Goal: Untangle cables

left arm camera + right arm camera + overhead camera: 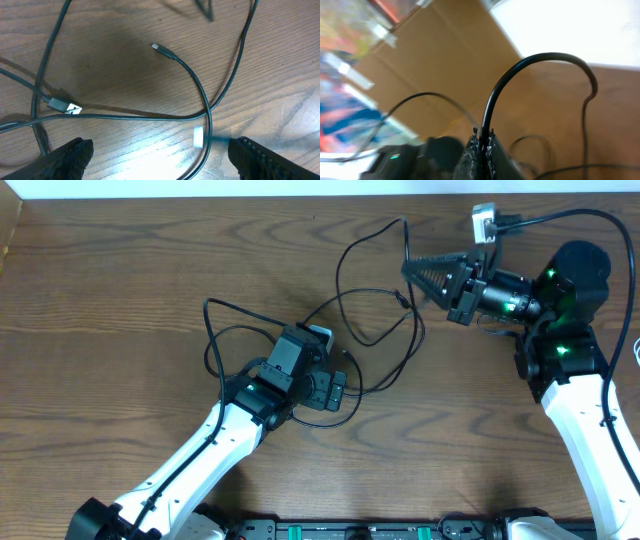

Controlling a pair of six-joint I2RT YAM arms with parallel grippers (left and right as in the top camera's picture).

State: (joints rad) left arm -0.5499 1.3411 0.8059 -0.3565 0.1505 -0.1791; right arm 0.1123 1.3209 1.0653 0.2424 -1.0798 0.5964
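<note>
Thin black cables (375,330) lie in crossing loops on the wooden table between my two arms. My left gripper (325,365) hovers low over the tangle. In the left wrist view it (160,146) is open wide, and one black cable (206,115) runs between its fingers without being pinched. A small plug end (156,47) and a second plug (62,104) lie loose ahead of it. My right gripper (408,270) is raised at the upper right, shut on a black cable (530,60) that arcs up out of its fingertips (484,137).
A grey-white camera with its own black lead sits on my right gripper. A cardboard box (10,230) stands at the far left corner. A thin white cord (636,352) shows at the right edge.
</note>
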